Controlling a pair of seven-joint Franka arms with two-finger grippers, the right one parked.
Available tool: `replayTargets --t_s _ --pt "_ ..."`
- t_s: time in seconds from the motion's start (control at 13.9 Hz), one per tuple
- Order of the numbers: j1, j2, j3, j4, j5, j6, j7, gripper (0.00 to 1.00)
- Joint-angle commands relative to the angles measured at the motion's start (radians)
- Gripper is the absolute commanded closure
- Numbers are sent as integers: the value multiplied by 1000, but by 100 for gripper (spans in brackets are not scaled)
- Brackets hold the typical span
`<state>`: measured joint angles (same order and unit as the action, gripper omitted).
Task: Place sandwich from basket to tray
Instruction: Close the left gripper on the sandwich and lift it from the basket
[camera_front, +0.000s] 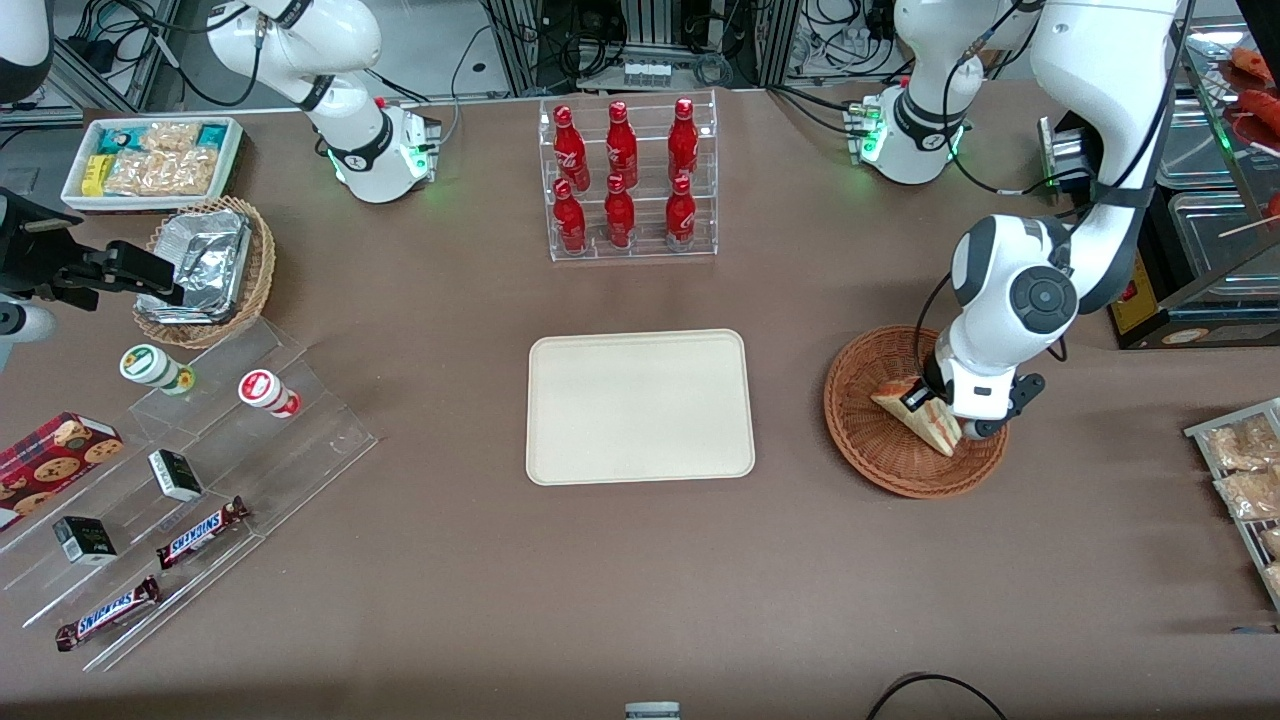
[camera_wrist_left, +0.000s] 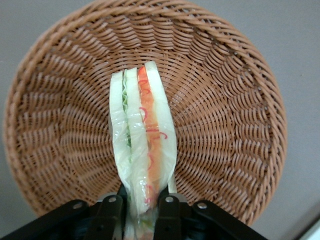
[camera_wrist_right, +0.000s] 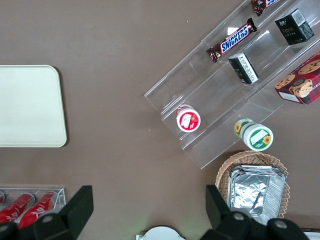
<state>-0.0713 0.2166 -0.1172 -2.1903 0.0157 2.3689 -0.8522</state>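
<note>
End effector (camera_wrist_left: 141, 210) fingers (camera_wrist_left: 112, 212) pinching upright sandwich (camera_wrist_left: 142, 145) over the basket (camera_wrist_left: 225, 100), tray (camera_front: 640, 406) apart.

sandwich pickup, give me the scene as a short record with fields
sandwich: wrapped wedge, in the basket, filling edge showing
basket: reddish-brown wicker, toward the working arm's end of the table
hand: shut on the sandwich, low over the basket
tray: cream, nothing on it, beside the basket
stage: sandwich gripped, not yet on the tray
</note>
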Motion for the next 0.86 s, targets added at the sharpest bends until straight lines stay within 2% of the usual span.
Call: replayTargets --t_s 0.0,0.29,0.5,0.79 --pt "-4 -91 -1 70 41 -159 -15 100" --pt "-56 -65 -53 321 47 -374 -21 100" --pt "-155 -8 -55 452 32 -427 -42 100" --pt "-295 79 -55 537 35 -430 -28 100"
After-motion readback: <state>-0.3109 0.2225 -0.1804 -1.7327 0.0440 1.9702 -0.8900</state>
